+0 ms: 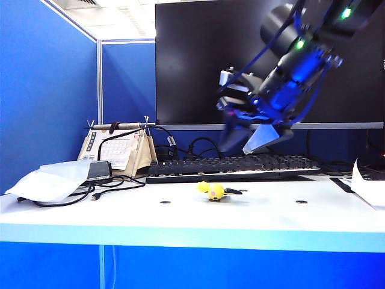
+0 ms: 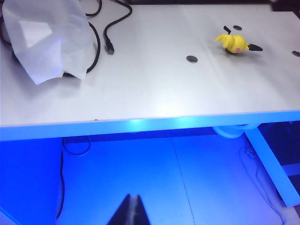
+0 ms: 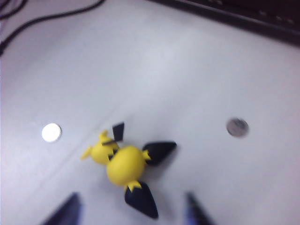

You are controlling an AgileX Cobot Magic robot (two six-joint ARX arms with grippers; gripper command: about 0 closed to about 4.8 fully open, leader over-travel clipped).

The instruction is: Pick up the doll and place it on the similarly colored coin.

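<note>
Right wrist view showed you the doll (image 3: pixel 123 161) lying between the right gripper (image 3: pixel 131 208)'s parted, empty jaws; left gripper (image 2: pixel 131 211) sat clenched far off.

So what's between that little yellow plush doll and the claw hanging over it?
Nothing: in the exterior view only air separates the right gripper from the yellow plush doll.

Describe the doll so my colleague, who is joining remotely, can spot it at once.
Start at the black keyboard below the big monitor. On the white table just in front of it lies the doll, beneath the raised right claw. It is bright yellow with black tips; its neighbours are flat coins.
</note>
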